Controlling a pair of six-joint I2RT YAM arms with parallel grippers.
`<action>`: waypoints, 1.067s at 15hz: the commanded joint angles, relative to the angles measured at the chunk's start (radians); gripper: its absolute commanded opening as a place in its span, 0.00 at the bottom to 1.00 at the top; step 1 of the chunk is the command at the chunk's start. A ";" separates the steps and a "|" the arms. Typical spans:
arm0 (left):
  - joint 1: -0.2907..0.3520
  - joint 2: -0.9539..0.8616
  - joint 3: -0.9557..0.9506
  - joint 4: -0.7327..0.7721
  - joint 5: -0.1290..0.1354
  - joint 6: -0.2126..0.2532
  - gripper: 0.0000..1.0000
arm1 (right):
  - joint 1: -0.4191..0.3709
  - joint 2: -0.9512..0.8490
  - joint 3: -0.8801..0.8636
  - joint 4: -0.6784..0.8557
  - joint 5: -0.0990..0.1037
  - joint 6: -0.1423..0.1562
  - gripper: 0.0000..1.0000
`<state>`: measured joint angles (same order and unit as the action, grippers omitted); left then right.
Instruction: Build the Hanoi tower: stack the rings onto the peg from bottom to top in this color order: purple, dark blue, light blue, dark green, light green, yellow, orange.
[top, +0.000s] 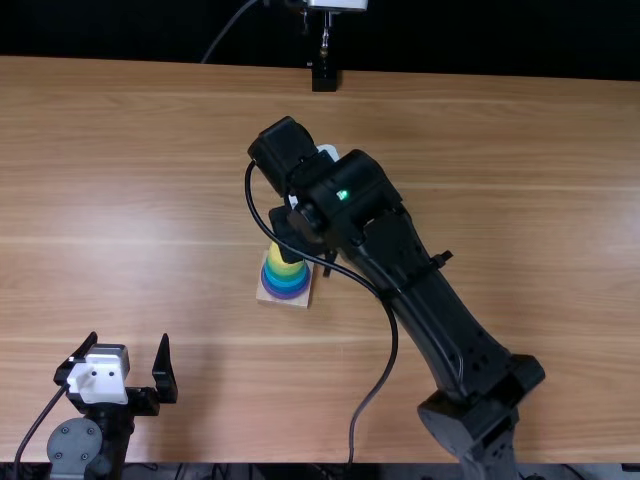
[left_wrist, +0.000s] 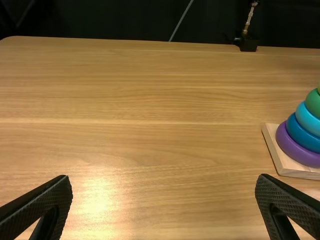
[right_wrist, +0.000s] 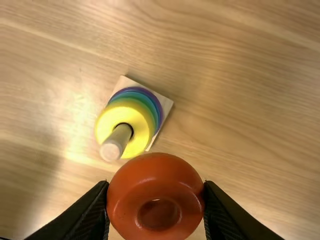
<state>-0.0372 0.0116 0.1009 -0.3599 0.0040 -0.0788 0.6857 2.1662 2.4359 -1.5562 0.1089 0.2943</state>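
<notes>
The right pincer (right_wrist: 156, 187) grasps the orange ring (right_wrist: 155, 172) at 2 opposite sides, a sound hold for something likely light, stiff and slippery. It's near the stack (top: 287, 277), around the top view's centre; lower left, the left pincer (top: 129, 337) gapes.

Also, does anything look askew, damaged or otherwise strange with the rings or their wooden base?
Nothing stands out. On the wooden base, the rings run from purple ring up to yellow ring around the peg, without obvious gaps. The right gripper holds the orange ring, which shows no visible damage.
</notes>
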 joint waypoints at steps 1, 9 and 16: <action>0.008 -0.012 -0.101 -0.084 -0.004 0.013 1.00 | 0.029 0.029 0.043 0.000 0.000 0.004 0.03; 0.008 -0.012 -0.101 -0.084 -0.004 0.013 1.00 | 0.048 0.080 0.058 0.011 0.000 0.004 0.03; 0.008 -0.012 -0.101 -0.084 -0.004 0.013 1.00 | 0.051 0.115 0.106 0.014 0.000 0.004 0.03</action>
<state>-0.0376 0.0116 0.1009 -0.3595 0.0044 -0.0784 0.7200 2.2608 2.5141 -1.5425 0.1074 0.2943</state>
